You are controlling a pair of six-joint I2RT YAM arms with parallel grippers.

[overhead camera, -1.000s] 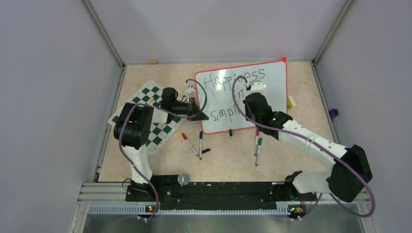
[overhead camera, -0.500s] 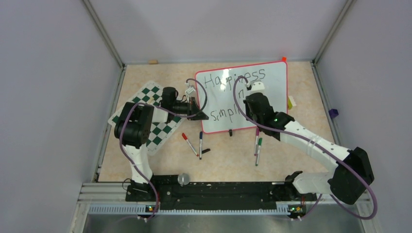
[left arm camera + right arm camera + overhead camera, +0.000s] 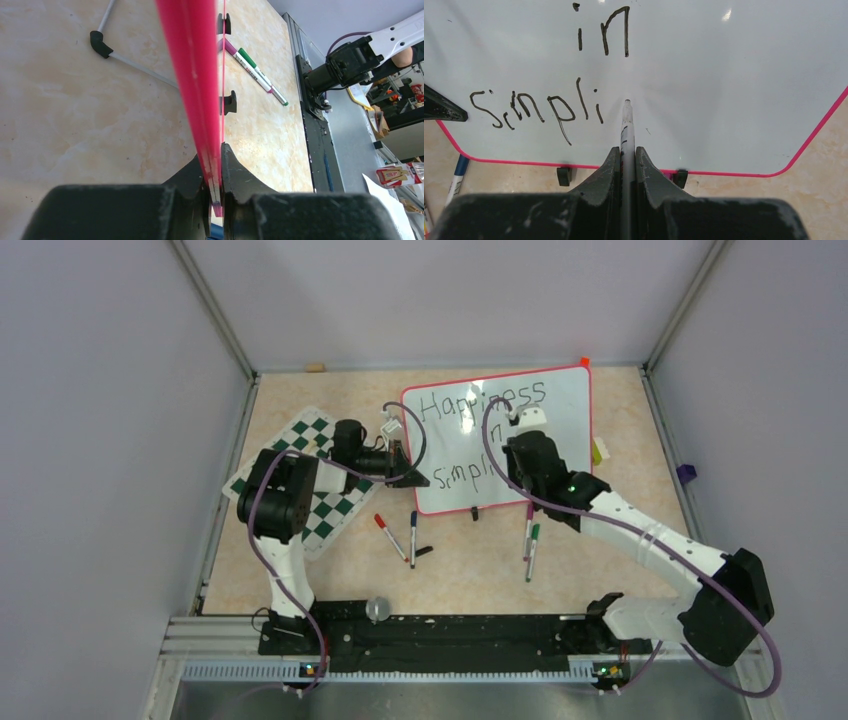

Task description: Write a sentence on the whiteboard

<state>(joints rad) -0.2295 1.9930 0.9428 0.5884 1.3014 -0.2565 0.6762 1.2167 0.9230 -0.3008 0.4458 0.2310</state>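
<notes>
Glossy white rectangular whiteboard (image 3: 565, 430) with a thin red frame stands at a slant far-centre on the tan tabletop (image 3: 470, 575). It looks stiff, light and probably slippery, so is best held by its rim. The left gripper (image 3: 216, 167) pinches its left edge; the right gripper (image 3: 626, 157) clamps a slim grey marker (image 3: 626, 125), tip at the board beside "Simpli".

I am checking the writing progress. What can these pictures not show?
- Top view: the right arm hides the end of the last line on the board.
- Right wrist view: the top edge cuts off the first line; whether the marker in the right claw touches the board is unclear.
- Left wrist view: the board in the left claw is edge-on and blurred; writing hidden.
</notes>
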